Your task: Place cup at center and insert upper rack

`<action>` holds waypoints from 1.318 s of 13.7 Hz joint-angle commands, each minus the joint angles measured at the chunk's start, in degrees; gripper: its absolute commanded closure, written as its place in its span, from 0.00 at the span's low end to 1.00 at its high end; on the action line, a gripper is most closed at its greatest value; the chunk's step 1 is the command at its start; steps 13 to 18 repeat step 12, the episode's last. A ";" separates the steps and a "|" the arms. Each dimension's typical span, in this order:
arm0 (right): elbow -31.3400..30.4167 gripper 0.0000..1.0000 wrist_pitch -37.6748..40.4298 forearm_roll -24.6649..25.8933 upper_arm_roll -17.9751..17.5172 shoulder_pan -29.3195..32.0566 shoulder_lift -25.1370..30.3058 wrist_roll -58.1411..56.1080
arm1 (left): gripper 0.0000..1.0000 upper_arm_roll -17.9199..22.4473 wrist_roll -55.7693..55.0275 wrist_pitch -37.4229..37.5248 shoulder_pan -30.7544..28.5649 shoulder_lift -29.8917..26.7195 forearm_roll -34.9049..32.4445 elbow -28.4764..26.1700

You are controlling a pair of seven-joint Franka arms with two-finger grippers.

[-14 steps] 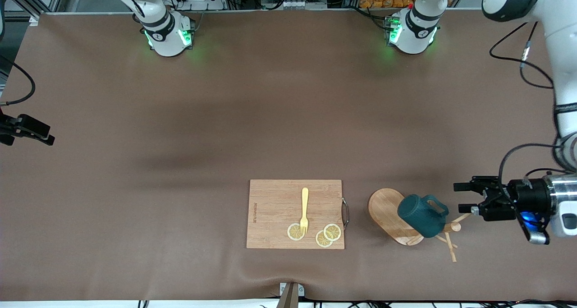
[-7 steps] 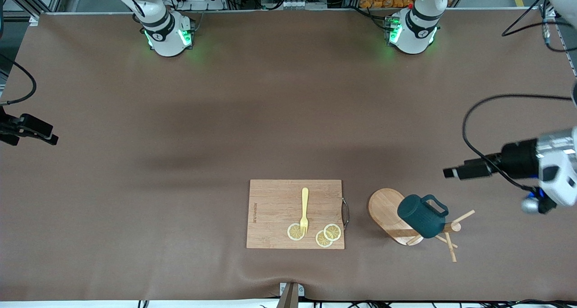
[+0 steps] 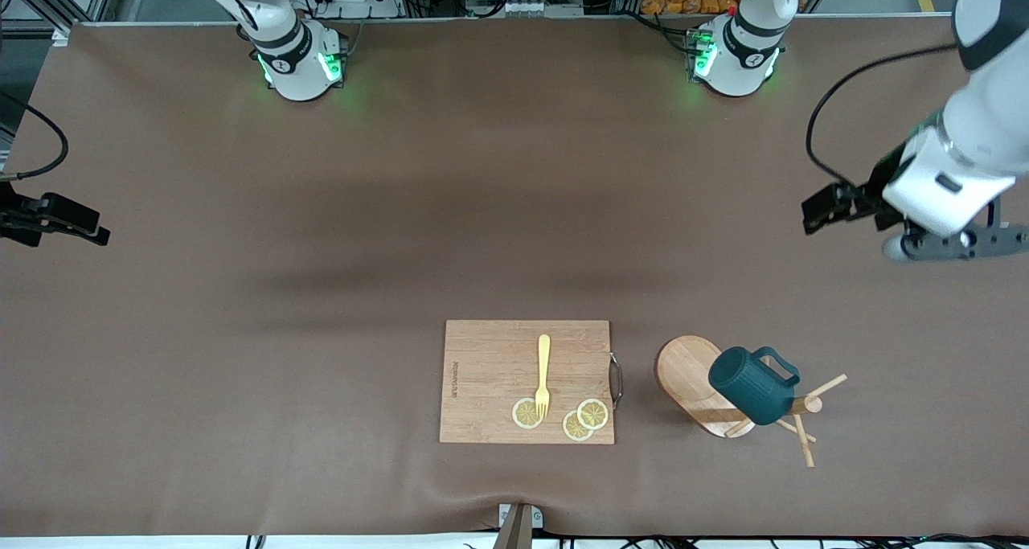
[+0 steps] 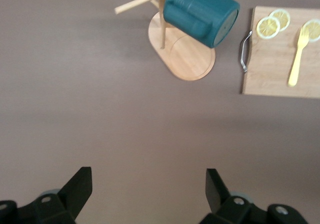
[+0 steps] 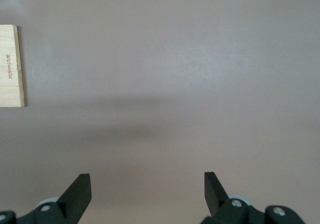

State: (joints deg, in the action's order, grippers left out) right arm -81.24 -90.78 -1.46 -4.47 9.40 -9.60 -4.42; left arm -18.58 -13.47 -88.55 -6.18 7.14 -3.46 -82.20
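The dark teal cup (image 3: pixel 752 386) rests against the post of the light wooden rack (image 3: pixel 687 380), over its oval base, with thin pegs sticking out beside it. Both also show in the left wrist view, the cup (image 4: pixel 200 12) over the rack's base (image 4: pixel 185 59). I cannot tell whether the rack stands upright or leans. My left gripper (image 3: pixel 820 210) is open and empty, up over bare table toward the left arm's end, apart from the rack; its fingers (image 4: pixel 75 191) frame bare cloth. My right gripper (image 3: pixel 88 229) is open and empty at the right arm's end and waits.
A rectangular wooden cutting board (image 3: pixel 482 380) lies beside the rack, toward the right arm's end, with a yellow fork (image 3: pixel 543 372) and lemon slices (image 3: pixel 579 420) on it. Its corner shows in the right wrist view (image 5: pixel 11 64). Brown cloth covers the table.
My left gripper has drawn away from beside the rack and cup and turned, now over bare table. The cup and rack have not moved. The right gripper shifted very slightly.
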 commanded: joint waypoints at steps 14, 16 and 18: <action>2.32 0.00 1.66 0.23 0.42 -2.54 -0.07 0.02 | 0.00 6.98 4.41 -1.01 -0.77 -8.72 0.56 -10.78; 2.32 0.00 1.66 0.23 0.42 -2.54 -0.07 0.02 | 0.00 6.98 4.41 -1.01 -0.77 -8.72 0.56 -10.78; 2.32 0.00 1.66 0.23 0.42 -2.54 -0.07 0.02 | 0.00 6.98 4.41 -1.01 -0.77 -8.72 0.56 -10.78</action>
